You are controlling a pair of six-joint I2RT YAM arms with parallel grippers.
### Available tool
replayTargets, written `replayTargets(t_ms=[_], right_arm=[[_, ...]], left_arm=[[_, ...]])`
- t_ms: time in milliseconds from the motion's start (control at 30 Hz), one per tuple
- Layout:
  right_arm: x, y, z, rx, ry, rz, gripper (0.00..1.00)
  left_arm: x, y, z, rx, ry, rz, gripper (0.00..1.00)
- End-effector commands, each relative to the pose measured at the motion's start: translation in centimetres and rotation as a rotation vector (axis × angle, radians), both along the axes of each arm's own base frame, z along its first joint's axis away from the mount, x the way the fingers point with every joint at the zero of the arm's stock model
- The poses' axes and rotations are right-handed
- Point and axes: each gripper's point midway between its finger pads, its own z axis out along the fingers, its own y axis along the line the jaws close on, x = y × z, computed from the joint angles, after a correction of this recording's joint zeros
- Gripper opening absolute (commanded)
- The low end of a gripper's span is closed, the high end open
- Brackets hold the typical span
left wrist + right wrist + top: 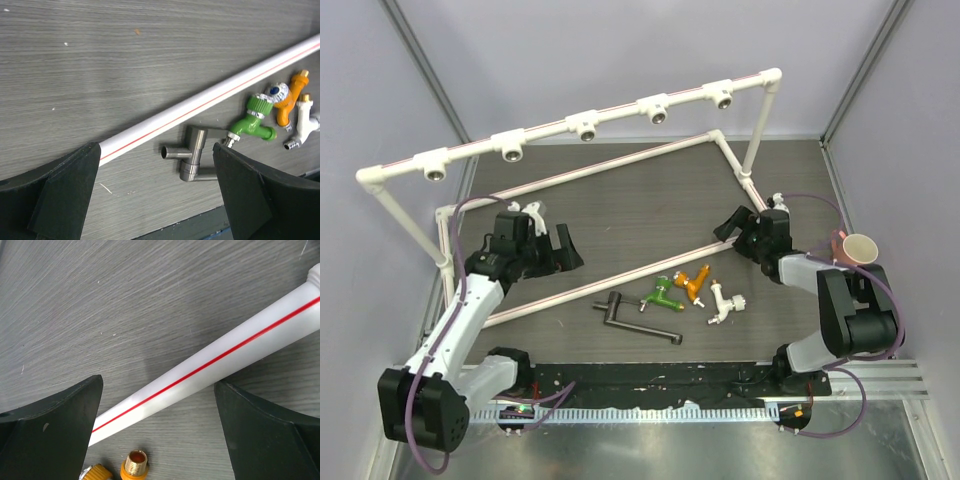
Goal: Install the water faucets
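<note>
Both your grippers hang wide open, gripping nothing: left gripper (pixel 552 243) at centre left, right gripper (pixel 730 232) right of centre, each above the frame (pixel 620 275). Lower centre, four faucets lie loose on the table (pixel 620 210): black (pixel 638 320), green (pixel 663 295), orange (pixel 695 283), white (pixel 725 302).

Top view overlooks all — close wrist views share the pipe (pixel 200 103).

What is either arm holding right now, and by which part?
Nothing. The left gripper and right gripper are both open and empty; the black faucet, green faucet, orange faucet and white faucet lie loose.
</note>
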Motion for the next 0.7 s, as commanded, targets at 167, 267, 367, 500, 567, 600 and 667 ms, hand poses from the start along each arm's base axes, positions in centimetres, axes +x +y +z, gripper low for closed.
replayTargets(t_ms=[167,267,367,500,567,600,667], right_arm=[[4.7,0.7,6.3,-0.025,-0.216,0.053,1.00],[5.2,0.7,6.8,-0.039,-0.228,0.062,1.00],[5.4,0.8,7.5,-0.046,-0.239,0.078,1.00],[4.6,0.8,8.5,-0.051,-0.235,0.093,1.00],[3.7,0.7,8.9,-0.055,-0.238,0.096,1.00],[2.9,0.6,9.8,-0.058,-0.251,0.095,1.00],[1.7,0.4,10.3,-0.066,-0.256,0.098,1.00]], left_arm=[[-1.5,-2.8,1.0,-0.008,-0.024,-0.134,1.00],[-2.6,-3.6,0.3,0.006,0.008,-0.146,1.00],[-3.7,-4.6,-0.1,0.019,0.028,-0.144,1.00],[-5.5,-5.8,-0.8,0.048,0.039,-0.129,1.00],[-6.1,-5.9,-1.2,0.067,0.044,-0.107,1.00],[-6.6,-6.1,-1.7,0.086,0.045,-0.086,1.00],[-7.3,-6.1,-2.7,0.115,0.065,-0.062,1.00]])
